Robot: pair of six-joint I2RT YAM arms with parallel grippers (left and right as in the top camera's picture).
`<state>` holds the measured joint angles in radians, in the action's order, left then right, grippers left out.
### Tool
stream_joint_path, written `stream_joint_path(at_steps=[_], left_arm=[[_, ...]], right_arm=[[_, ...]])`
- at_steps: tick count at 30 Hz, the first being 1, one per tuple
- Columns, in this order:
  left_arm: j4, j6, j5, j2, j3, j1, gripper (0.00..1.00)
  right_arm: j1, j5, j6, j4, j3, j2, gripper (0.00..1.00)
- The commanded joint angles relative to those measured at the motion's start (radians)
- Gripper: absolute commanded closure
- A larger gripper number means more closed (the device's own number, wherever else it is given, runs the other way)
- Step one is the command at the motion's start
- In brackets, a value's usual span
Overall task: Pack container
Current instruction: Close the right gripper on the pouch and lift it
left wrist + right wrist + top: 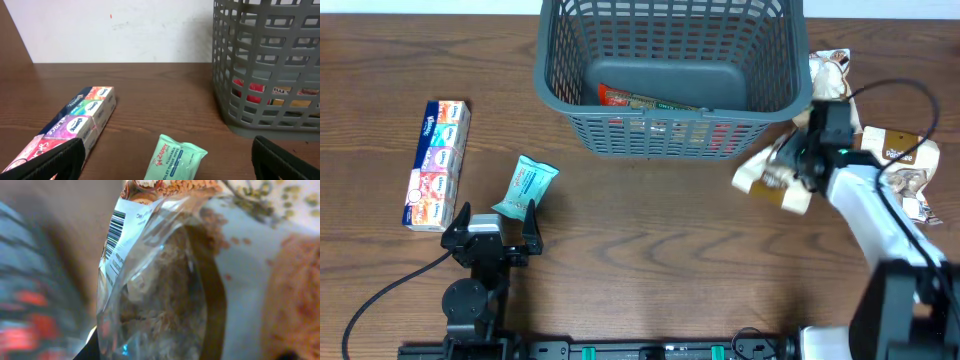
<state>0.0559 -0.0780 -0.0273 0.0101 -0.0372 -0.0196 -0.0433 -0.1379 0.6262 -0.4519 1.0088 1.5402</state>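
My right fingers (pixel 800 158) clamped on snack pack (pixel 768 178), held beside container (pixel 670 135) right corner for drop-in; container far-centre on surface (pixel 650 250). My left fingers (pixel 532 232) wide open, empty, parked in front of teal pack (pixel 525 187).

Overhead straight down; left wrist low toward container (pixel 235 127); right wrist close-up.

The rectangular dark grey plastic basket (pixel 552 70) is showing lattice slots over a red-and-orange flat pack (pixel 638 99), while a mint-green soft wipes pack (pixel 525 186), a long pink-, blue- and orange-banded carton (pixel 437 163) and a cream-and-brown crinkly snack bag (pixel 765 178) are standing out against the brown wood-grain table (pixel 650 250).
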Motion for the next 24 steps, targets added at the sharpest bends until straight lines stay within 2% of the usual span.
stream_joint_path(at_steps=[1, 7, 16, 21, 24], left_arm=[[0.013, 0.005, -0.018, -0.007, 0.032, 0.002, 0.02], [0.013, 0.005, -0.017, -0.007, 0.032, 0.002, 0.01], [0.013, 0.005, -0.017, -0.007, 0.032, 0.002, 0.01], [0.013, 0.005, -0.017, -0.007, 0.032, 0.002, 0.01], [0.013, 0.005, -0.017, -0.007, 0.032, 0.002, 0.01]], right_arm=[[-0.005, -0.135, -0.040, -0.026, 0.088, -0.112, 0.99], [-0.027, -0.284, -0.041, -0.080, 0.151, -0.234, 0.99], [-0.063, -0.312, -0.085, -0.085, 0.156, -0.303, 0.99], [-0.062, -0.357, -0.178, 0.029, 0.157, -0.354, 0.99], [-0.062, -0.304, -0.269, 0.141, 0.168, -0.389, 0.99]])
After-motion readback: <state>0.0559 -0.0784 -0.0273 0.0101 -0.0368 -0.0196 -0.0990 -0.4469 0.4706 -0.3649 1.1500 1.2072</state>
